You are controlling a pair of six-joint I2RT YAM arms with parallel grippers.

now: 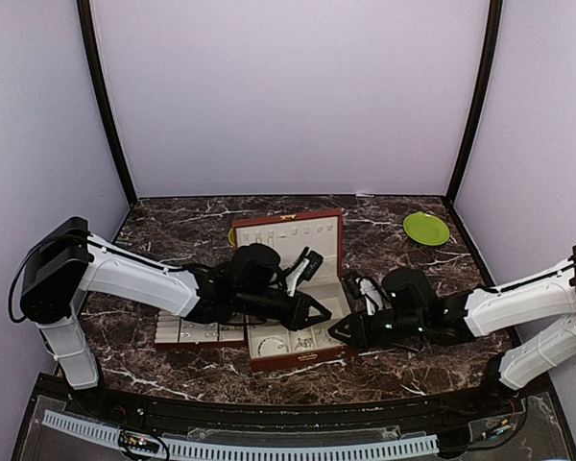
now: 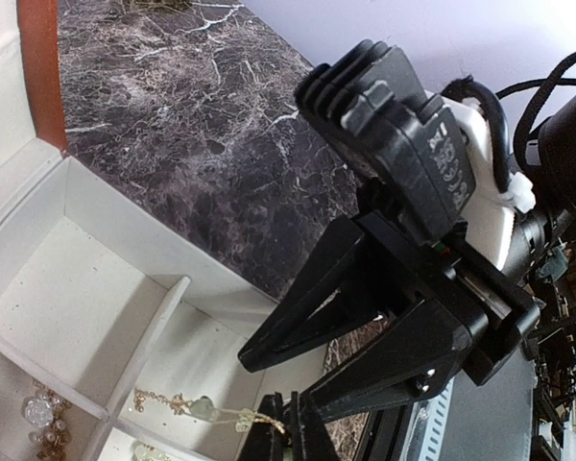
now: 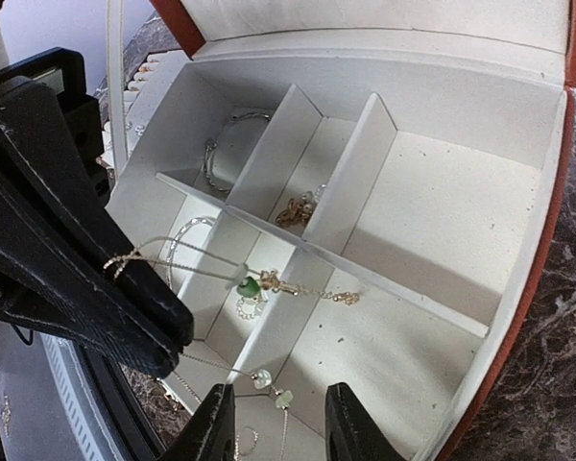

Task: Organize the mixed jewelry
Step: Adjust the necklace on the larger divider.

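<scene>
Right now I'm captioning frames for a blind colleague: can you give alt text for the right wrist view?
The left gripper, shut, holds one end of a fine chain with a green bead, stretched across a divider of the open cream-lined box. The right gripper stands open at the bottom edge.

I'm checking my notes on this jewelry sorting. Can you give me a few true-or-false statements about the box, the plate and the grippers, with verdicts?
1. The lid of the jewelry box stands open. True.
2. The left gripper is shut on a fine chain with a green bead. True.
3. The green plate lies inside the box. False: it sits on the table, apart from the box.
4. The right gripper is clamped on a bracelet. False: its fingers stand apart.
</scene>
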